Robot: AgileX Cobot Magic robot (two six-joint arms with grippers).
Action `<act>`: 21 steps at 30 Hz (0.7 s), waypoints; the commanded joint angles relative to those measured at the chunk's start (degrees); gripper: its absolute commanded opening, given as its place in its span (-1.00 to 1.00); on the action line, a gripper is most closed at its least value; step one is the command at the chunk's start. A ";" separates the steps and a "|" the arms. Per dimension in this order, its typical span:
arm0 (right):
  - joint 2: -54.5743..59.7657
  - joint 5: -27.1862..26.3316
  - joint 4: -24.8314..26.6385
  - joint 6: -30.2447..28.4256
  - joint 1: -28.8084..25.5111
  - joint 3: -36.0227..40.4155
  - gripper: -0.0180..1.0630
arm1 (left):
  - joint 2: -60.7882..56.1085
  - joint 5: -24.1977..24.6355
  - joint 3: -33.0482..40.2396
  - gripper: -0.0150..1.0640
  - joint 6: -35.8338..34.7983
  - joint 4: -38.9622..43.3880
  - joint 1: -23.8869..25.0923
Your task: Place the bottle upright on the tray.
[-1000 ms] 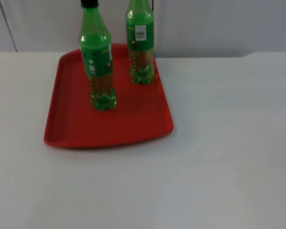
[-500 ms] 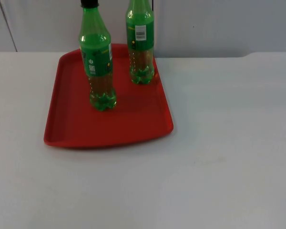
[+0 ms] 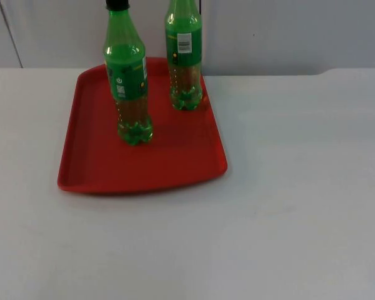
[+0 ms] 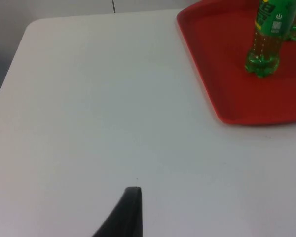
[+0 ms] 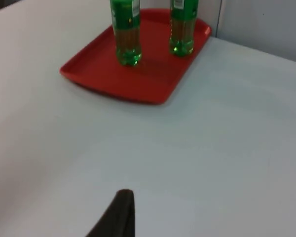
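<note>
Two green bottles stand upright on a red tray (image 3: pixel 175 164) at the table's far left. The nearer bottle (image 3: pixel 127 81) has a black cap and stands left of the tray's middle. The other bottle (image 3: pixel 185 59) stands at the tray's back right, close to the wall. Both arms wait away from the tray. My left gripper (image 4: pixel 129 213) hangs over bare table, to the left of the tray (image 4: pixel 222 74) and the nearer bottle (image 4: pixel 266 44). My right gripper (image 5: pixel 119 213) is well out over the table, with the tray (image 5: pixel 138 81) and both bottles (image 5: pixel 126 34) (image 5: pixel 182 27) far ahead.
The white table top (image 3: pixel 287 206) spreads wide to the right of the tray and in front of it. The grey partition wall (image 3: pixel 287 31) rises right behind the tray. The table's left edge and rounded corner (image 4: pixel 27 29) are seen in the left wrist view.
</note>
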 commanded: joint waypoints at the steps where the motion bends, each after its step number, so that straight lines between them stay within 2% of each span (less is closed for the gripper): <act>1: -0.24 0.76 0.00 -1.16 0.08 0.58 0.98 | -0.25 -0.11 0.27 0.97 0.04 0.31 0.31; 21: -0.24 1.80 -1.39 1.73 0.08 1.37 0.98 | -0.25 -0.11 0.27 0.97 0.04 0.42 0.31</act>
